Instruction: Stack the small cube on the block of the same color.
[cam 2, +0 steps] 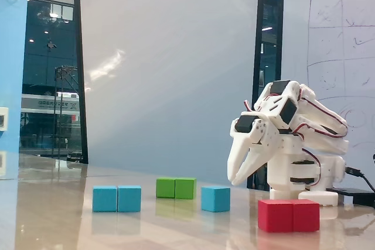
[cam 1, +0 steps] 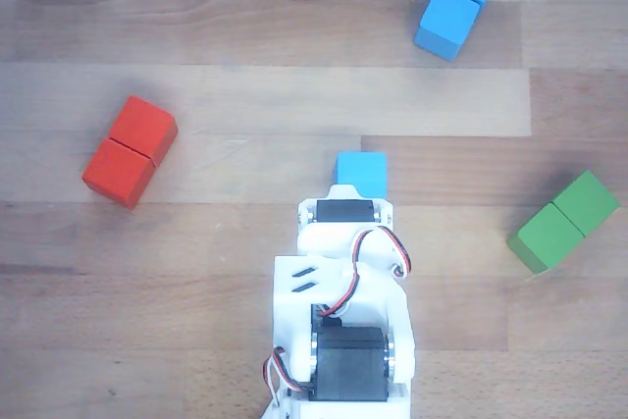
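In the other view, the red block (cam 1: 129,151) sits toward the table's (cam 1: 245,242) left edge, the small cube (cam 1: 361,171) mid-table, the blue block (cam 1: 458,1) at the top edge, and the green block (cam 1: 563,221) at the right edge, all well apart. Only the fixed view shows the gripper (cam 2: 239,177): fully shut, empty, above the table right of the cube.

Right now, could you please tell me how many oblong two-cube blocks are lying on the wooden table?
3. In the other view, the red oblong block lies at left, the blue oblong block at top right, and the green oblong block at right. None appears hidden.
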